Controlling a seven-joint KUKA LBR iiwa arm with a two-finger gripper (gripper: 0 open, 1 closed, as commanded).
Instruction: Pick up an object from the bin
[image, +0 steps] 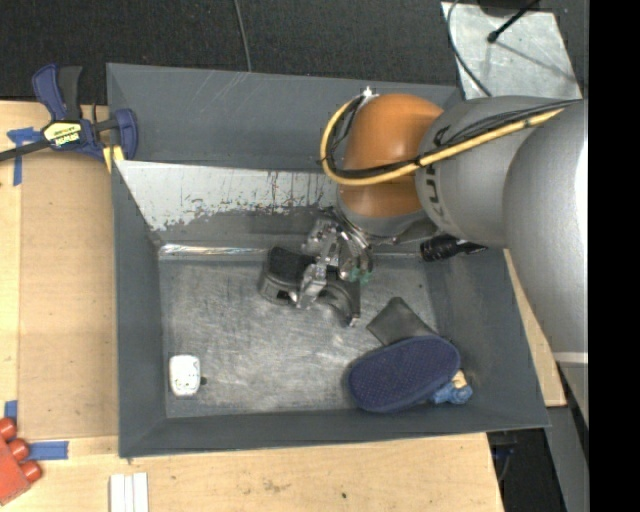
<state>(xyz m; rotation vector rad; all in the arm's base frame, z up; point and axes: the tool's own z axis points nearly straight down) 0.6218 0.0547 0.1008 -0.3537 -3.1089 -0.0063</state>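
Toward the back middle of the bin (137, 300), the gripper (325, 278) hangs low, with a chunky black-and-grey object (282, 273) just at its left. I cannot tell that object's long axis, nor whether the gripper is open or closed. Front right lies a blue oval brush (403, 372), its length running roughly left to right. A small white object (183, 375) sits front left.

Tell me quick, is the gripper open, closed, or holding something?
Gripper: cannot be told; it sits low near the back wall of the bin, beside a dark grey rounded thing.
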